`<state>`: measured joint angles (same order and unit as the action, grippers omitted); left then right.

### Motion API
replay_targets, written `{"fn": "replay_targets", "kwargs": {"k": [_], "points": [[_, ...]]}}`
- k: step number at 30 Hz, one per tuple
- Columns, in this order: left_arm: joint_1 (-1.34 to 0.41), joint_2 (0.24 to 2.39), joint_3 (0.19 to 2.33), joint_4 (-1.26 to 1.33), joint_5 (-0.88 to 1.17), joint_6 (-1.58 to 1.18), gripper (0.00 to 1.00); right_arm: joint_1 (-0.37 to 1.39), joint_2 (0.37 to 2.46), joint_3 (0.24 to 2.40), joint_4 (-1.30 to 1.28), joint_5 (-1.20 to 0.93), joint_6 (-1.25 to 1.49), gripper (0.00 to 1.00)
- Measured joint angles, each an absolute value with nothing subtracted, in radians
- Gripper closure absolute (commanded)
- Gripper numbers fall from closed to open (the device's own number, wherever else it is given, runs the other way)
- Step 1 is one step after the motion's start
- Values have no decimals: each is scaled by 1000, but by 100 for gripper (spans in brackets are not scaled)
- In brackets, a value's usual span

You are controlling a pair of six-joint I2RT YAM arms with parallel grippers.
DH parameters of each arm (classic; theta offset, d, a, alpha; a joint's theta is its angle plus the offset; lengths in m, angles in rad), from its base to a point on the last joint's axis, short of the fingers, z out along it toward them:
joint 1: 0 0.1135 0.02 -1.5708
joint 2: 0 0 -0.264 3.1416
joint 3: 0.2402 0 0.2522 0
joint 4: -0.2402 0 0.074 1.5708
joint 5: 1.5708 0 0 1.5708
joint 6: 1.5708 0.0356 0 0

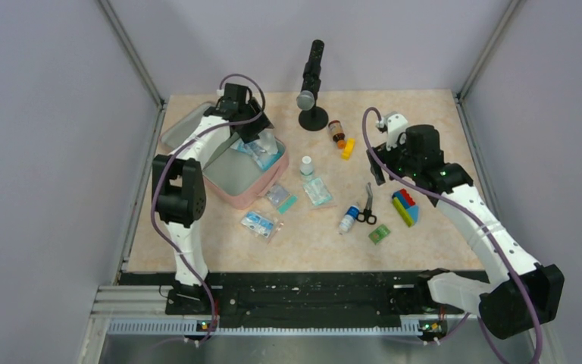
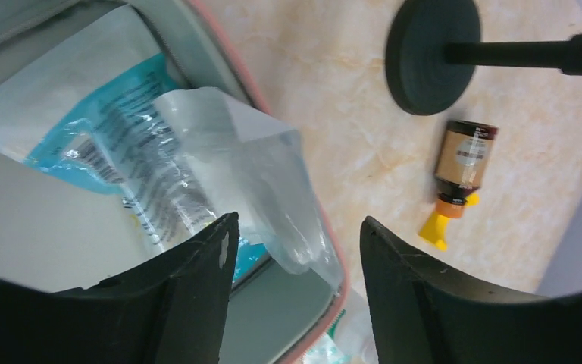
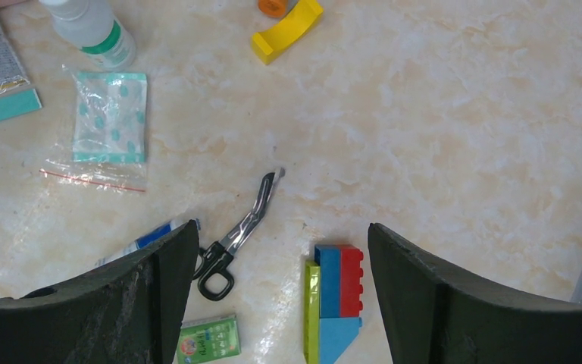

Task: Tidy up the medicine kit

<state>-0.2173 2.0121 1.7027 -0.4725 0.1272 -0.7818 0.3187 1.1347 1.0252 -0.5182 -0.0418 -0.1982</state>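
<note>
**Top view.** Only this view shows the full layout. The medicine kit [image 1: 251, 199] lies open at the left rear of the tabletop [image 1: 432, 114], with its lid [image 1: 186, 129] folded back toward the left wall. The left claw [image 1: 259, 142] hangs over the kit's base. The right claw [image 1: 383, 168] hovers right of centre, well apart from the kit.

**Left wrist view.** This view shows the kit's interior, which the arm partly hides from above.
- A clear packet with blue print [image 2: 98, 129] lies on the grey lining [image 2: 38, 227].
- A second clear packet [image 2: 250, 167] leans over the first and onto the pink rim [image 2: 235, 68].
- The left claw's fingers stand apart. The second packet's lower corner reaches into the gap, but no grip on it is visible.
- Beyond the rim are a black stand base [image 2: 432, 53] and a brown bottle [image 2: 462, 163] lying on its side, with a yellow piece [image 2: 439, 226] at its cap.

**Right wrist view.** The right claw's fingers are spread wide and hold nothing. All of the following lie on the tabletop, outside the kit:
- scissors [image 3: 235, 235]
- a toy-brick block [image 3: 333, 303]
- a small green box [image 3: 208, 341]
- a white tube [image 3: 148, 239]
- a teal-dotted packet [image 3: 110, 117]
- a white bottle [image 3: 95, 30]
</note>
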Motion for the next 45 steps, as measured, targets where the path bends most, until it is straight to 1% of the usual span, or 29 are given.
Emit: {"fn": "replay_targets", "kwargs": {"k": [2,4,7,10,15,19,23,25,27,28,29,30,31,37,39,45], "points": [[-216,2026,1703,-492,100,-779,39,319,1131,1021,-517,-42,-198,19],[-213,2036,1703,-499,80,-778,47,319,1130,1020,-517,-43,-198,19],[-210,2040,1704,-508,60,-778,57,319,1128,1017,-516,-43,-198,19],[-209,2040,1706,-521,43,-778,77,319,1123,1007,-519,-43,-198,19],[-198,2008,1673,-541,36,-791,82,319,1117,999,-514,-43,-198,19],[-181,1949,1596,-549,36,-808,92,319,1113,980,-509,-50,-197,19],[-168,1935,1535,-545,47,-818,93,319,1113,975,-508,-58,-190,19],[-164,1936,1507,-546,56,-822,99,319,1113,975,-504,-60,-189,19],[-164,1936,1488,-545,65,-822,100,319,1113,975,-503,-60,-189,19],[-164,1936,1481,-542,67,-821,97,319,1113,975,-502,-61,-189,19],[-164,1936,1476,-541,70,-821,89,319,1113,975,-502,-61,-189,19],[-165,1936,1471,-538,73,-821,76,319,1113,975,-503,-61,-189,19],[-165,1936,1466,-536,75,-821,67,319,1113,975,-502,-61,-189,19],[-164,1940,1462,-544,81,-820,41,319,1112,975,-503,-61,-190,19],[-164,1940,1462,-551,76,-820,35,319,1112,975,-503,-61,-190,19],[-163,1940,1455,-569,51,-822,35,319,1112,975,-502,-63,-189,19]]}}
